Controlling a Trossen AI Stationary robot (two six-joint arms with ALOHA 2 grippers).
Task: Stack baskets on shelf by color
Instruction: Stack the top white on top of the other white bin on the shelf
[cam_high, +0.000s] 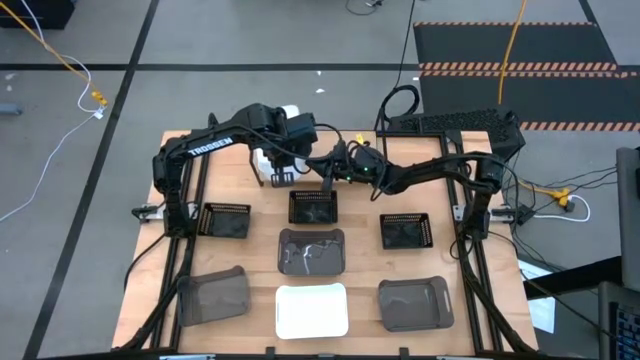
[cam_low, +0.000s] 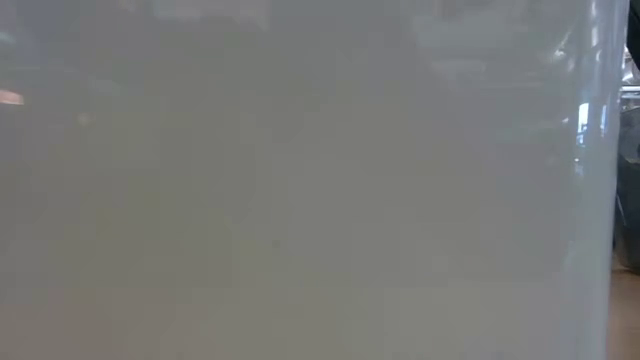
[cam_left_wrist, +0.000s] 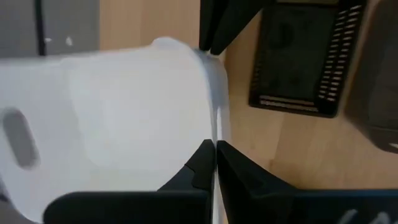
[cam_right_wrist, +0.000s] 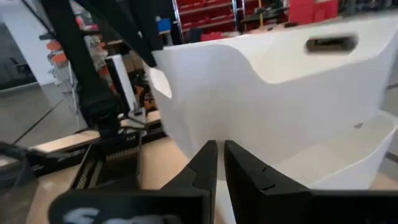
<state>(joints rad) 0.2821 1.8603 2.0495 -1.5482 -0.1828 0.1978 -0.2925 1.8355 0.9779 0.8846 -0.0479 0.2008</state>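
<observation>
Both hands meet at the far middle of the table. The left hand is pinched shut on the thin rim of a smooth white basket, tilted above a second white basket. The right hand is nearly closed at that lower basket's rim; a grip cannot be confirmed. Black mesh baskets, translucent grey baskets and one white tray lie separated, with open wood between them.
</observation>
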